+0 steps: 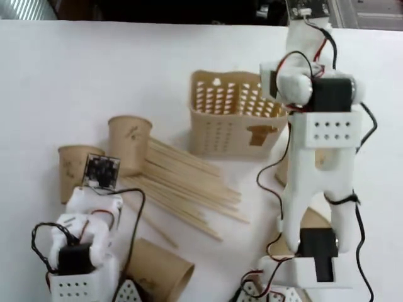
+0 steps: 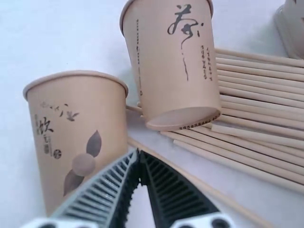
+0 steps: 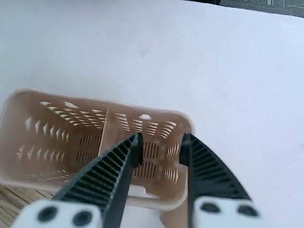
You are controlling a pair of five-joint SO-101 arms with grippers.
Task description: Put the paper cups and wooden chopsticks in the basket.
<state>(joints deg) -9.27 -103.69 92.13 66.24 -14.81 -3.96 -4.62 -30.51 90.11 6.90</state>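
Observation:
Two printed paper cups (image 2: 76,137) (image 2: 175,61) stand close in front of my left gripper (image 2: 139,159), which is shut and empty. In the high view they are at the left (image 1: 75,170) (image 1: 129,141). A third cup (image 1: 157,270) lies on its side near the left arm's base. Part of another cup (image 1: 283,170) shows behind the right arm (image 1: 321,126). Wooden chopsticks (image 1: 189,185) (image 2: 256,118) lie spread between the cups and the basket (image 1: 236,113). My right gripper (image 3: 160,147) hangs open over the basket's rim (image 3: 28,99), holding nothing.
The table (image 1: 94,69) is white, with free room at the back left. The right arm's white links and wires (image 1: 277,182) rise beside the basket's right end. A dark edge (image 1: 189,9) runs along the back.

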